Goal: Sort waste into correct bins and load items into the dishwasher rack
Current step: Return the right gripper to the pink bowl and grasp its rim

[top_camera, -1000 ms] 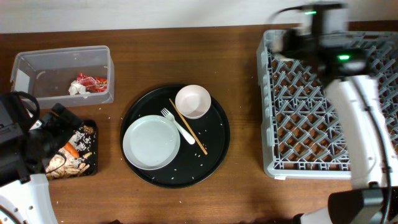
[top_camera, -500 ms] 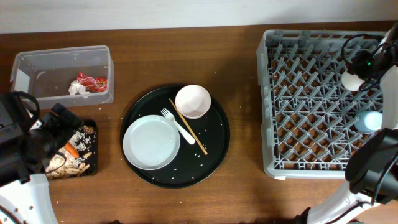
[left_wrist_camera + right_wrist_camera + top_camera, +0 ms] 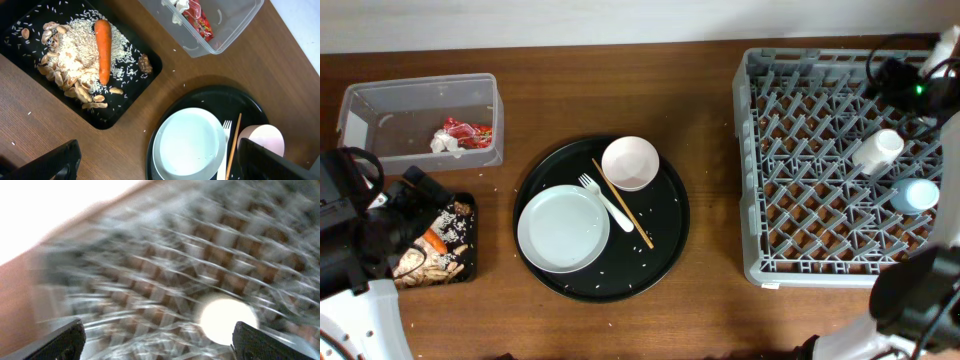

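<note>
Grey dishwasher rack [image 3: 820, 170] from overhead, hard by the table's right edge, holding cream cup [image 3: 877, 150] and blue cup [image 3: 918, 194]; bare wood beside round tray [image 3: 670, 215].

Left wrist: left gripper [image 3: 160, 165] spread wide above rice tray; carrot [image 3: 103, 50] on rice [image 3: 75, 45].

Right wrist, blurry: right gripper [image 3: 160, 342] spread wide, empty, over the rack.

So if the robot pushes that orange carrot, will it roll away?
Probably a little: the carrot looks round and smooth, so it may roll sideways. It lies on rice inside the black tray, which likely stops it. It looks stiff, not floppy.
</note>
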Action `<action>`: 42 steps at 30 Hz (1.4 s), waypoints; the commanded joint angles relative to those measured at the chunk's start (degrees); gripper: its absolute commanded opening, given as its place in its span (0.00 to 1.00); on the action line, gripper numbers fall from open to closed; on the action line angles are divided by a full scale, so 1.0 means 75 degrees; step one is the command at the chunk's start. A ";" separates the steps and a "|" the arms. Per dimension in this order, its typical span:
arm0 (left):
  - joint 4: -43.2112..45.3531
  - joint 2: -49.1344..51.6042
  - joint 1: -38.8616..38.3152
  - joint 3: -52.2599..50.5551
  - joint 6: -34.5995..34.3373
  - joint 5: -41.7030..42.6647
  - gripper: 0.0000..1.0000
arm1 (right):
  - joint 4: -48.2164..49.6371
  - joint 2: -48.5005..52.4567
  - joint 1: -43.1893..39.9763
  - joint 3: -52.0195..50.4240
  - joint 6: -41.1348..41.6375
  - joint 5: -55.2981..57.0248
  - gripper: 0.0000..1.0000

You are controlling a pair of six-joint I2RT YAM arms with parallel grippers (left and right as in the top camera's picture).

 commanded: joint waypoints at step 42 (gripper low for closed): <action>0.0012 -0.0009 0.0029 -0.0029 0.0099 0.0055 0.99 | 0.1037 0.3812 0.8533 0.0154 0.0321 0.2372 0.29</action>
